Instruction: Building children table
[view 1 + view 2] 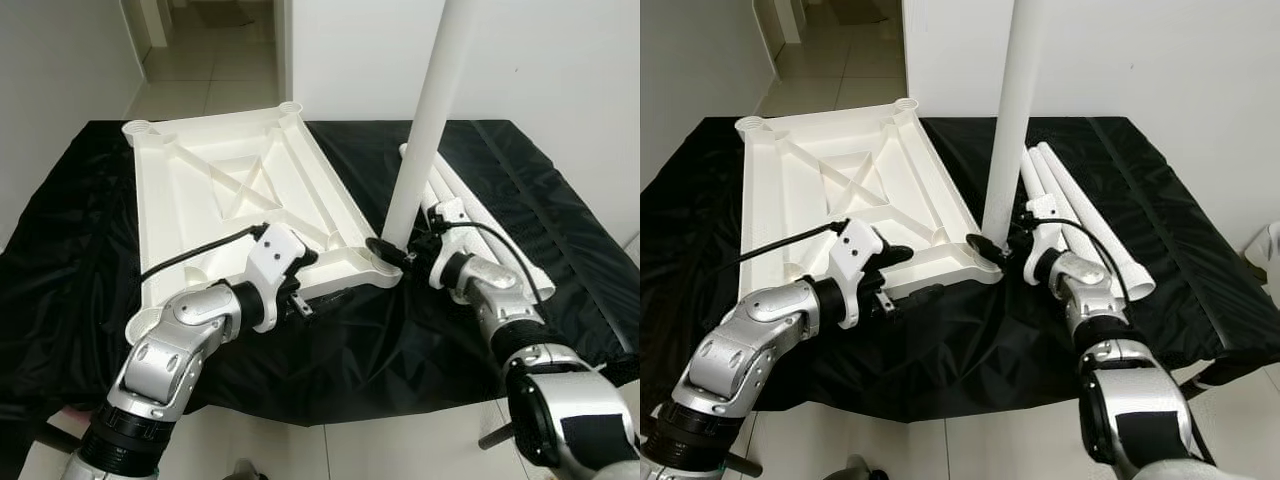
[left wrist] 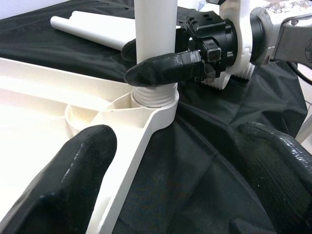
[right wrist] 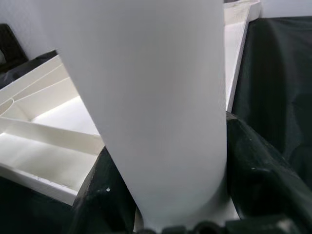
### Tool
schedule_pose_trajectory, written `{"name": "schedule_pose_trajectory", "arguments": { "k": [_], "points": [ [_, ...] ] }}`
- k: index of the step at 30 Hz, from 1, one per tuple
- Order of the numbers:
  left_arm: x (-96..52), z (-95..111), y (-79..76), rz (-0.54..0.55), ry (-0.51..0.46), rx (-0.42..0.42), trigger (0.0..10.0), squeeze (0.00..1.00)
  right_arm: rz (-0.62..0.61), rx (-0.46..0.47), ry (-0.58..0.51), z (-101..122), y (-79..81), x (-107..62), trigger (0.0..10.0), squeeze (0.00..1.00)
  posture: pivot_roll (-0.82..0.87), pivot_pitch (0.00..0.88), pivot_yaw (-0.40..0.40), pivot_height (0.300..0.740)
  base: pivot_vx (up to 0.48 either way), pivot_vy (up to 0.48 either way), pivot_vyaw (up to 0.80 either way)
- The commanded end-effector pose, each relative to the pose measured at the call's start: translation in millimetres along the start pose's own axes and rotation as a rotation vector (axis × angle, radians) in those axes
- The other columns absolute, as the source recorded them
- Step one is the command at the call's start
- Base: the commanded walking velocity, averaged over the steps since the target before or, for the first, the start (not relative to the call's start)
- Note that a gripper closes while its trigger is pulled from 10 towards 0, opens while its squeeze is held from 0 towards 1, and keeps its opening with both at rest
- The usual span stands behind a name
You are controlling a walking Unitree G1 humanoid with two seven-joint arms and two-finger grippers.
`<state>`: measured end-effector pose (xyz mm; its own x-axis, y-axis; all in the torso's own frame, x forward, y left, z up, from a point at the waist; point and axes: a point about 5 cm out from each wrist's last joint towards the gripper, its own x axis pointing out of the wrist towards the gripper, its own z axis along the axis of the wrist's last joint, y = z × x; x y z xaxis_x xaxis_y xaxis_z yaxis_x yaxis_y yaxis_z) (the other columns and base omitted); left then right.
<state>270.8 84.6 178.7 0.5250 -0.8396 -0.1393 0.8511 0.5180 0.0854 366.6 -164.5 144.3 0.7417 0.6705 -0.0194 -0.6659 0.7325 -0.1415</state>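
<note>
On black cloth (image 1: 560, 200) over a table, white walls behind, tiled hallway at 11 o'clock. White tabletop (image 1: 230, 190) lies underside up; spare legs (image 1: 480, 225) at 3 o'clock. Upright leg (image 1: 425, 120) stands in its near corner socket. Right gripper (image 1: 392, 252) clamps that leg's base. Left gripper (image 1: 310, 300), jaws apart, hovers at the tabletop's near edge.

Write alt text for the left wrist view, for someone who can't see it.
The right gripper clasps a white table leg standing upright in the corner socket of an upside-down white tabletop. The left gripper's black fingers frame the foreground, open, over black cloth.
</note>
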Motion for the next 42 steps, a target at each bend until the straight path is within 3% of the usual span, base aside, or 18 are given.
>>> {"name": "schedule_pose_trajectory", "arguments": {
  "k": [1,8,16,20,23,33,34,35,41,42],
  "points": [
    [0.3,-1,0.7,-0.001,0.007,-0.007,10.0,0.0,-0.067,0.022,-0.004,-5,6.2,3.9,0.0,0.0,-0.03,0.033,0.024,0.74,0.0,0.0,0.0],
    [-0.1,-2,0.3,-0.003,0.008,-0.009,10.0,0.0,-0.182,0.047,-0.043,-3,13.0,11.4,0.0,0.0,-0.03,0.037,0.024,0.74,0.0,0.0,0.0],
    [0.1,-3,-1.5,-0.005,0.009,-0.014,10.0,0.0,-0.493,0.14,-0.089,3,24.1,23.8,0.0,0.0,-0.03,0.035,0.018,0.74,0.0,0.0,0.0],
    [0.6,-3,-1.9,-0.008,0.009,-0.014,10.0,0.0,-0.561,0.143,-0.093,4,26.3,25.5,0.0,0.0,-0.03,0.028,0.014,0.74,0.0,0.0,0.0],
    [1.6,-3,-2.4,-0.01,0.007,-0.014,10.0,0.0,-0.707,0.138,-0.087,6,31.2,26.0,0.0,0.0,-0.03,0.024,0.012,0.74,0.0,0.0,0.0],
    [2.7,-3,-3.1,-0.013,0.005,-0.009,10.0,0.0,-0.712,0.192,-0.084,6,50.7,33.2,0.0,0.0,-0.03,0.007,0.008,0.74,0.0,0.0,0.0],
    [2.7,-3,-3.2,-0.013,0.005,-0.008,10.0,0.0,-0.714,0.183,-0.076,6,51.0,32.9,7.1,0.0,-0.03,0.006,0.008,0.74,0.0,0.0,0.0],
    [2.6,-4,-3.2,-0.014,0.006,-0.008,10.0,0.0,-0.716,0.181,-0.071,6,50.8,32.3,10.0,0.0,-0.03,0.006,0.008,0.74,0.0,0.0,0.0],
    [2.4,-4,-3.3,-0.014,0.007,-0.007,10.0,0.0,-0.723,0.173,-0.065,7,50.6,30.3,10.0,0.0,-0.03,0.005,0.007,0.74,0.0,0.0,0.0],
    [2.3,-4,-3.6,-0.014,0.007,-0.007,10.0,0.0,-0.721,0.169,-0.073,7,50.3,28.3,10.0,1.0,-0.03,0.006,0.006,0.74,0.0,0.0,0.0]
  ]
}}
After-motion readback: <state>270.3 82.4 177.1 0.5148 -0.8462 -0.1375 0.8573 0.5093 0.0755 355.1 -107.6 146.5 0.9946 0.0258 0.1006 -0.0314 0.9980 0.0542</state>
